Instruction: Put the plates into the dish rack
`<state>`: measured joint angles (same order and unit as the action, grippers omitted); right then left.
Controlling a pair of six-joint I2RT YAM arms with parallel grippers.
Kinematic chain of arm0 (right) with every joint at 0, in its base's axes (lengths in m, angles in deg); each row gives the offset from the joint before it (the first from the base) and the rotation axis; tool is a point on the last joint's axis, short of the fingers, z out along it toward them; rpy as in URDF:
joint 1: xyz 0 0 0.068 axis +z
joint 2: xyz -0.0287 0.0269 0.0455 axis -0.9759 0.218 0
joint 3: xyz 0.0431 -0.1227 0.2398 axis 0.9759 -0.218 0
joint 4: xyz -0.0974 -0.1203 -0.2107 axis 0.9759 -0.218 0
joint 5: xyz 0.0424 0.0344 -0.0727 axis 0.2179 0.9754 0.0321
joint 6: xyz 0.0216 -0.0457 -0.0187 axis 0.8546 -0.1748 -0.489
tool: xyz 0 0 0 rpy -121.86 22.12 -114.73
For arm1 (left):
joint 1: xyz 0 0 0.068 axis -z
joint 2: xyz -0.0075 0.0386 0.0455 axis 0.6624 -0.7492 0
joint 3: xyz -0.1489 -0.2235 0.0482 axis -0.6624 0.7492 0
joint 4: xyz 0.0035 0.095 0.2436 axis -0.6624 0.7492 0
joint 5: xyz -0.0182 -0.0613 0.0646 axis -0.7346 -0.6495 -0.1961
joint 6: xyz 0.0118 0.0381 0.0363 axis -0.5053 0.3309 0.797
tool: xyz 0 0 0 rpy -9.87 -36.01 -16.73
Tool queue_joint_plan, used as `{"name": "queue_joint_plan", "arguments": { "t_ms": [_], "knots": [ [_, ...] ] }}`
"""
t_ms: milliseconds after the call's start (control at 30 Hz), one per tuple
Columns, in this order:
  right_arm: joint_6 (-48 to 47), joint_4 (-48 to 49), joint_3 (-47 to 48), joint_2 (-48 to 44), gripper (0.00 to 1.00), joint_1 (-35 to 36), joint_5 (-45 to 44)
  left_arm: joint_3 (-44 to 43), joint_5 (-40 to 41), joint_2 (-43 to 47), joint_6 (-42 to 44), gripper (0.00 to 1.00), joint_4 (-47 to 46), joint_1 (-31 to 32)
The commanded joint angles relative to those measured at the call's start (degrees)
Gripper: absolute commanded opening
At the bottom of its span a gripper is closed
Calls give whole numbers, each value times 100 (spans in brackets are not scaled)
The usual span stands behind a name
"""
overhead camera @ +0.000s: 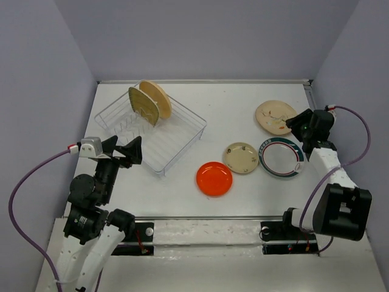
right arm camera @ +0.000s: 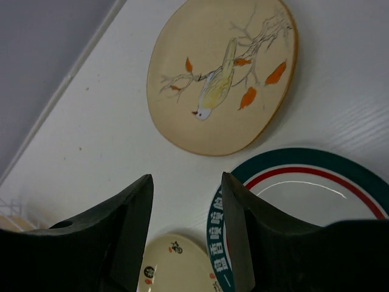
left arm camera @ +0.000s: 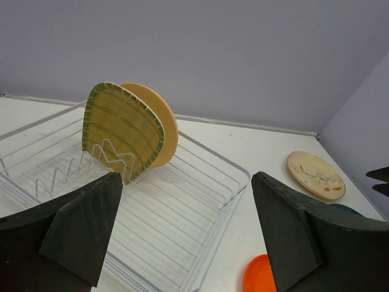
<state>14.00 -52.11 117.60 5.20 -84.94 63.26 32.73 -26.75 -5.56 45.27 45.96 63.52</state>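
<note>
While the left jaws hang spread wide and hold nothing at the near-left long side of the dish rack (overhead camera: pixel 177 146), their tips point into the rack. The rack lies slanted on the tabletop (overhead camera: pixel 243 97), with its long axis going from far left to near right. In its far part two plates stand on edge between the tines. The yellow-olive ribbed plate (overhead camera: pixel 143 107) is in front, with its face turned toward the left jaws. The peach plate (overhead camera: pixel 158 97) is directly behind it, and the two overlap. Both lean a little away from upright.

To the right of the rack, four plates lie flat on the tabletop. The small red-orange plate (overhead camera: pixel 214 179) is nearest. The small beige plate (overhead camera: pixel 241 157) is just beside it, farther back. The white plate with green and red rim (overhead camera: pixel 282 158) almost touches the beige one. The cream plate (right arm camera: pixel 222 76), painted with a bird on a branch, lies behind it.

The right jaws are released and empty. They hover over the gap between the cream plate and the rimmed plate, pointing to the far left.
</note>
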Motion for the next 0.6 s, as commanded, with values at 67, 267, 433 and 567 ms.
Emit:
{"name": "queue_joint_plan", "arguments": {
  "t_ms": [67,267,433,567],
  "knots": [
    [1025,1282,79,1071,57,-1215,958,46,-168,-36,30,99,-284,37],
    [788,1212,914,2705,62,-1523,1124,55,-168,-10,39,99,-292,134],
    [674,1212,1327,3541,62,-1523,1704,55,-185,-36,47,99,-301,142],
    [752,1265,1749,4226,56,-1523,2266,55,-247,-97,38,99,-319,151]
  ]
}}
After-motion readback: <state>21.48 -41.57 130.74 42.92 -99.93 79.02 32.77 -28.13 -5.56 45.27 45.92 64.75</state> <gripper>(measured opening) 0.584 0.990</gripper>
